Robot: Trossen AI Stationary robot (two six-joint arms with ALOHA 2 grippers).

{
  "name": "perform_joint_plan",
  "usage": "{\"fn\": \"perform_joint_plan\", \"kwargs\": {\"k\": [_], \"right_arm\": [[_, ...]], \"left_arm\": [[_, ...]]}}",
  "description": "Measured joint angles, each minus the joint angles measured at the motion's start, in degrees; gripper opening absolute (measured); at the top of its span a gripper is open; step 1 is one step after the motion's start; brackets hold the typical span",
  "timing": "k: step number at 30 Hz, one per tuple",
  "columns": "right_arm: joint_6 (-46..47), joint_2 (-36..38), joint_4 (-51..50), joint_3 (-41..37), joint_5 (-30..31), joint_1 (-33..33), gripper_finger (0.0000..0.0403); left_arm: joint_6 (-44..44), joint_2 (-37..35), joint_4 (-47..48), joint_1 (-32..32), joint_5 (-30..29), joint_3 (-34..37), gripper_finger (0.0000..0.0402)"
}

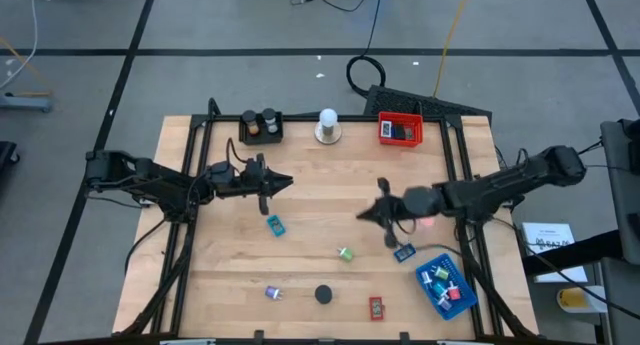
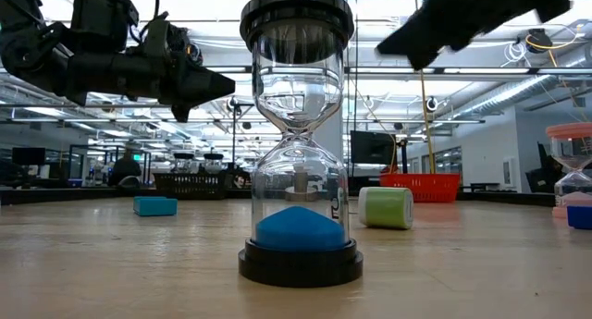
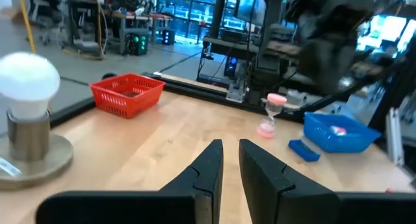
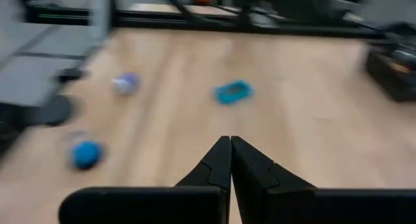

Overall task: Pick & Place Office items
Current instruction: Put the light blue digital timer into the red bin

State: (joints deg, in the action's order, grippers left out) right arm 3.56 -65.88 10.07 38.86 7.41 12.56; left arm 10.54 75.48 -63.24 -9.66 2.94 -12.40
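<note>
Where it stands upright, blue-sand hourglass (image 2: pixel 298 143), long axis vertical.

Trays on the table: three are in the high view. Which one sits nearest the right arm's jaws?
The blue tray, at the table's near right corner. The red tray and the black tray sit along the far edge.

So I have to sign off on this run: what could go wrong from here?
1. The right tool is shut with nothing between its tips, above bare wood; if it meant to grab, it may have missed and need another try.
2. The blue hourglass stands tall on a narrow base; a passing arm could tip it.
3. The blue tray sits near the table's corner, so a nudge might shift it off.
</note>
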Motion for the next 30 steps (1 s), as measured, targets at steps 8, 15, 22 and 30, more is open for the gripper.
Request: {"fn": "perform_joint_plan", "kwargs": {"k": [8, 15, 22, 30], "right_arm": [[-0.25, -4.42, 5.21, -0.01, -0.04, -15.34, 0.0003], [-2.79, -9.96, 11.42, -0.01, -0.09, -22.28, 0.0003], [-5.25, -11.08, 11.26, -0.01, -0.15, -24.49, 0.0003], [-5.3, -11.09, 11.14, -0.01, -0.19, -24.62, 0.0003]], "left_arm": [[10.18, -0.02, 1.61, -0.45, 0.0, -1.21, 0.0058], [6.84, -0.02, 19.63, 3.7, -2.3, -7.75, 0.0058], [3.05, -0.02, 45.55, 8.15, -4.93, -18.04, 0.0045], [-2.02, -0.02, 57.64, 11.92, -4.85, -21.07, 0.0008]]}}
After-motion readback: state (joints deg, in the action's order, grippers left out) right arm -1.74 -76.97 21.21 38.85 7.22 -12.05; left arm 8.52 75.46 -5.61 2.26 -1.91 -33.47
